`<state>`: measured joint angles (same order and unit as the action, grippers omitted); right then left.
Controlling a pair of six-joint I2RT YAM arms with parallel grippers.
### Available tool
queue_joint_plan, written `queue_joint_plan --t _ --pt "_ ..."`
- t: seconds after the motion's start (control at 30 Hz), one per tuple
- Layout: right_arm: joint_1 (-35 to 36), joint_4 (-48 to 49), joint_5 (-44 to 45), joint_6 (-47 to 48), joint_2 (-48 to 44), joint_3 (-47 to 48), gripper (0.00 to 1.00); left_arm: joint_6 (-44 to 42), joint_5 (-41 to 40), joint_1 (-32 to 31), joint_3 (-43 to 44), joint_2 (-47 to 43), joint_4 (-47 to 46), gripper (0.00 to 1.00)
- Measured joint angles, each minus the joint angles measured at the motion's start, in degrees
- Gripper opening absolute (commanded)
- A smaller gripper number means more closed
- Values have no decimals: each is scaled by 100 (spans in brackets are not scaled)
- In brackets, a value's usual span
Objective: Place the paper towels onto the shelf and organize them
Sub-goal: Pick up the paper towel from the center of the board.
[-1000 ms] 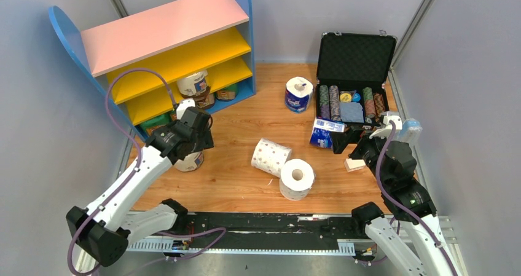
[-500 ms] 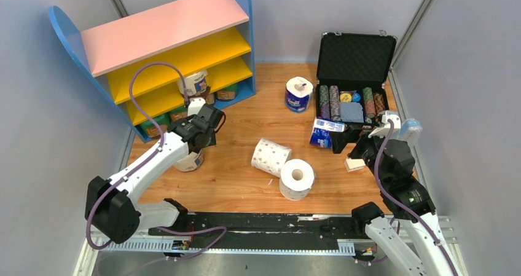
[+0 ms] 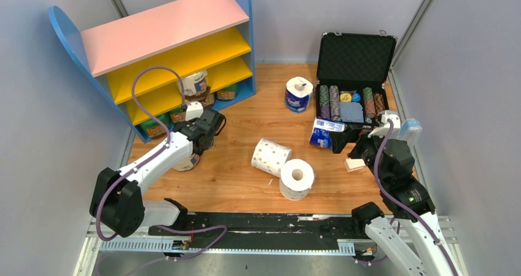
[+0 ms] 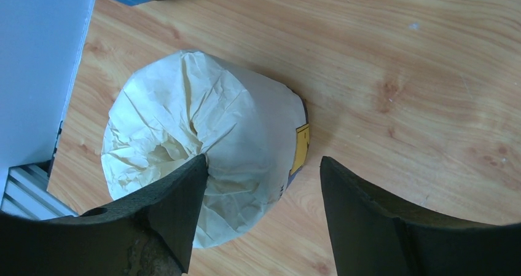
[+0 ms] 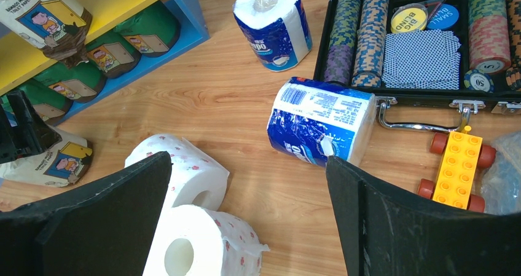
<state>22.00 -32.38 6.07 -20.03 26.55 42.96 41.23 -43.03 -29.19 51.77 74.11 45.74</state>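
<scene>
A cream-wrapped paper towel roll [image 4: 203, 128] stands on the wooden floor in front of the shelf [image 3: 160, 27]. My left gripper [image 4: 263, 165] is open above it: one finger [image 4: 166, 208] lies over its crumpled top, the other stands apart from its side. In the top view my arm half hides that roll [image 3: 187, 162]. Two bare white rolls [image 3: 271, 156] [image 3: 297, 178] lie mid-floor. One blue-white roll [image 3: 299, 94] stands upright and another [image 5: 322, 128] lies by the case. My right gripper [image 5: 249, 159] is open and holds nothing. A cream roll [image 3: 195, 83] and green rolls [image 5: 147, 33] sit in the shelf.
An open black case [image 3: 356, 55] with poker chip stacks and cards stands at the back right. A yellow toy brick on red wheels [image 5: 458, 171] lies by its handle, and a clear plastic bag [image 3: 410, 128] beside that. Grey walls close in the left, right and back.
My left arm has swung its gripper a little to the right, over the cream roll, which has stayed put. The right arm has barely moved.
</scene>
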Motion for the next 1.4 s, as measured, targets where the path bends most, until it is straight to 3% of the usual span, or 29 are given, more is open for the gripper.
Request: queue_joint_plan --t 0.3,1.07,1.23,1.4 --pt "0 0 -7 0 0 0 100 221 59 155 -83 -214 -76 84" --pt "0 0 -15 0 -13 0 100 317 61 409 -181 -247 -48 79" --pt "0 0 -15 0 -13 0 100 345 184 623 -343 -116 -223 69" --pt "0 2 -17 0 -13 0 100 310 337 686 -350 -107 -286 35"
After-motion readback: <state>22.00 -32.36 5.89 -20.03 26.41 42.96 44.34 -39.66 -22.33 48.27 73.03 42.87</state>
